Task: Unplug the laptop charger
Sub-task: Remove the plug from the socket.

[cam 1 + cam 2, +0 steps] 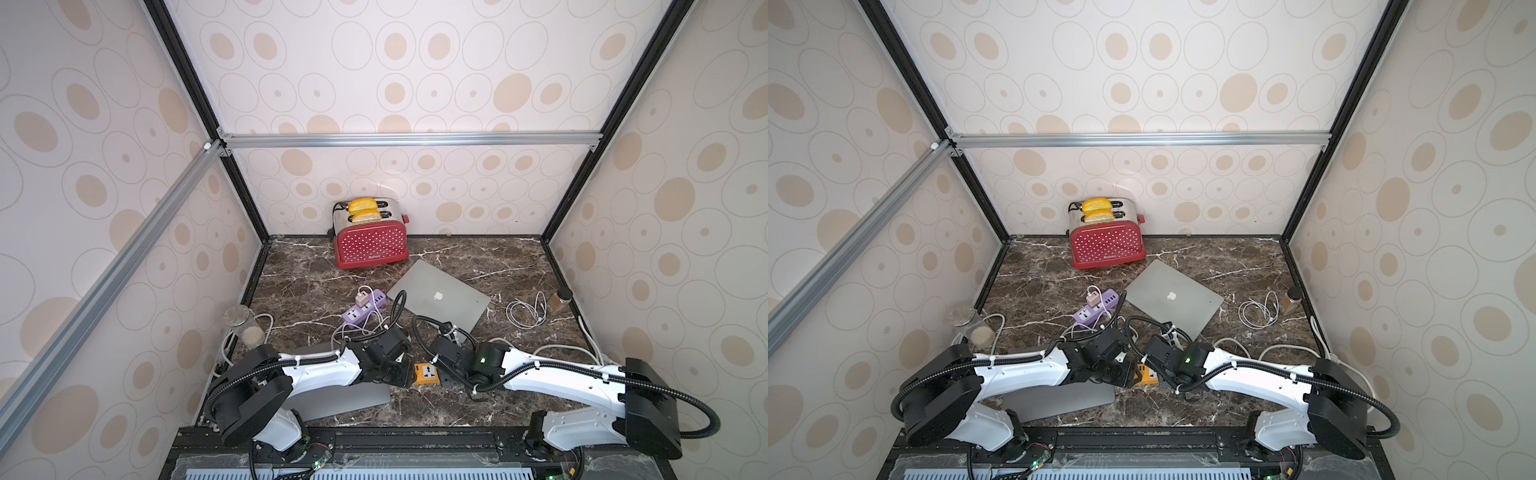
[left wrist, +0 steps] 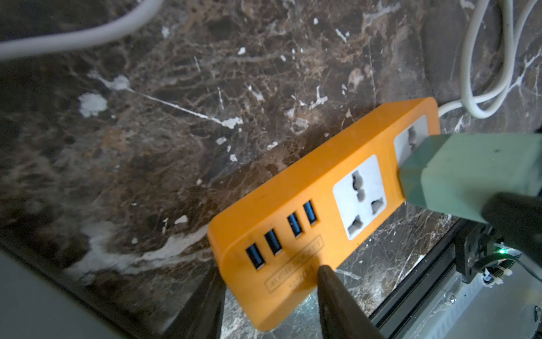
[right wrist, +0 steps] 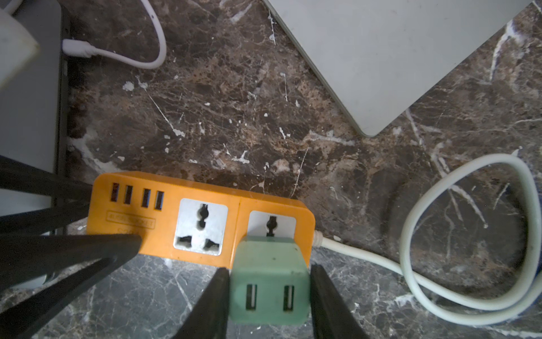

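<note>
The green charger (image 3: 268, 281) sits in the end socket of the orange power strip (image 3: 164, 232), the socket nearest the strip's white cord (image 3: 360, 253). The strip lies toward the front of the marble desk (image 3: 234, 117), between the two arms. The right gripper (image 3: 269, 271) is clamped on the charger, one black finger pressed against each side, and the charger's two USB ports face the wrist camera. How deep the prongs sit cannot be told. The left gripper (image 2: 269, 270) grasps the strip, its fingers straddling the USB end. A white connector (image 3: 76, 48) is plugged into the edge of a grey laptop (image 3: 29, 117) beside the strip. In both top views a closed silver laptop (image 1: 440, 297) lies behind the strip.
</note>
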You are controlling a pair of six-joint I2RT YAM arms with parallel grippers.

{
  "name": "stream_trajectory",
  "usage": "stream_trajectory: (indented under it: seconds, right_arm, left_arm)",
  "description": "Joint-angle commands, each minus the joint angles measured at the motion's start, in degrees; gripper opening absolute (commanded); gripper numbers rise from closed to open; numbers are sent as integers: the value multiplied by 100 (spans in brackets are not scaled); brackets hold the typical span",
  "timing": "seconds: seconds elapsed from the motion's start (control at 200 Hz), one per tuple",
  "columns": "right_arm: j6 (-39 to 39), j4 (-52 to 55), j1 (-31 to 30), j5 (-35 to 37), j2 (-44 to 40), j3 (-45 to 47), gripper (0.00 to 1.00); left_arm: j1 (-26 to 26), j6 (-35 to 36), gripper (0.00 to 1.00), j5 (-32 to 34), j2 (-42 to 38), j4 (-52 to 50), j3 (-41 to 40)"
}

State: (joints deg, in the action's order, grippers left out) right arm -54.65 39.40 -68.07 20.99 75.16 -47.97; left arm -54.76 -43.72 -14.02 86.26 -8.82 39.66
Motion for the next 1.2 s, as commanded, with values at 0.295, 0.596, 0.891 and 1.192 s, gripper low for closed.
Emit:
stream_trajectory:
  seconds: [0.295,0.596,0.891,1.192]
  right_arm:
    - [-29,354,-43,181,4,-346,27]
    - [-108,693,-22,563,46,-655,26]
    - [-167,619,-6,623,-174,-456,26]
    - [-15,1292,78,920,-346,-922,26]
  left_arm:
    - [-50,-64,51,505,629,-633,-226]
    - [-53,-93,51,561,714,-663,-228]
    - [-66,-95,51,538,778,-621,-215]
    - [-62,-103,52,515,709,-573,-227]
